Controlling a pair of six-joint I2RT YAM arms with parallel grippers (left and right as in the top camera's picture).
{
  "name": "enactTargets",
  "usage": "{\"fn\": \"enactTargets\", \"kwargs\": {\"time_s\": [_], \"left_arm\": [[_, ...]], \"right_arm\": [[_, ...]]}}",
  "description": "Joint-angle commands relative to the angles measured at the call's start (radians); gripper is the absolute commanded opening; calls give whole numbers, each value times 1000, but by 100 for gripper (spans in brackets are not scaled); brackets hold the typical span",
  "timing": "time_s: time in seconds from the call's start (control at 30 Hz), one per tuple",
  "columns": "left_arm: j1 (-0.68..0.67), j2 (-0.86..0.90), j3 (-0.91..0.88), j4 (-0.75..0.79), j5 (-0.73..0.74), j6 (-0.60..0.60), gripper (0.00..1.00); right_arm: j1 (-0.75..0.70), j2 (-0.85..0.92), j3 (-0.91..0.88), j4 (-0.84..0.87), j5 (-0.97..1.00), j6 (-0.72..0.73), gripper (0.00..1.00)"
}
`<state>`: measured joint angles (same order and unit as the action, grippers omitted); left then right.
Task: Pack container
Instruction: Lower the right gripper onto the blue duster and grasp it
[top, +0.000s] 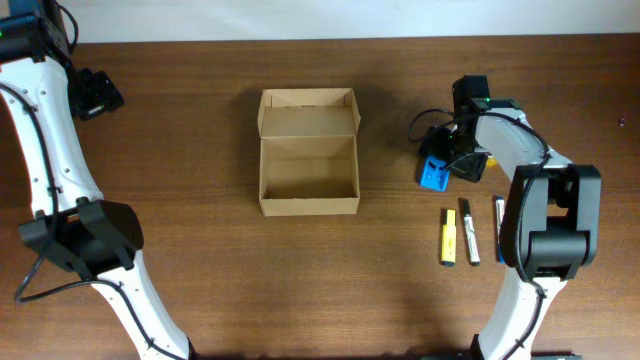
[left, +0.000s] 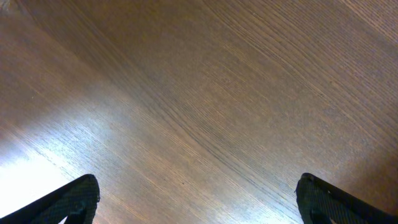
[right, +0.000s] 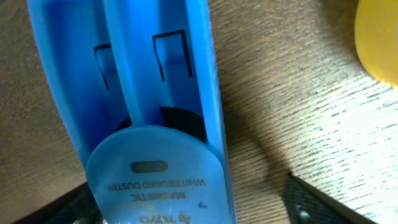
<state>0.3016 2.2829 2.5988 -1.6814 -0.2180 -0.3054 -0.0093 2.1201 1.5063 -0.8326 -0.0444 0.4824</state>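
Sitting open at the middle of the counter (top: 200, 290), the brown cardboard container (top: 309, 178) is showing its lid folded back. Right of it, the right tool (top: 445, 160) is straddling a blue whiteboard duster (top: 432, 177), fingers apart. Far left of it, the left tool (top: 105, 98) is hanging open.

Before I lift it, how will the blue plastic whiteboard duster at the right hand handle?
The blue plastic whiteboard duster looks moulded and hollow, so probably stiff and light. Its glossy shell may slip. Flat-sided, it likely won't roll.
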Motion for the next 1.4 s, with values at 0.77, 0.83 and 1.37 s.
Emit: {"fn": "enactTargets", "kwargs": {"time_s": [0.77, 0.83, 1.37], "left_arm": [[5, -24, -7, 1, -7, 15, 100], [5, -24, -7, 1, -7, 15, 100], [5, -24, -7, 1, -7, 15, 100]], "right_arm": [[22, 31, 130, -170, 140, -243, 92], [29, 31, 151, -170, 139, -253, 93], [38, 32, 167, -159, 131, -320, 93]]}}
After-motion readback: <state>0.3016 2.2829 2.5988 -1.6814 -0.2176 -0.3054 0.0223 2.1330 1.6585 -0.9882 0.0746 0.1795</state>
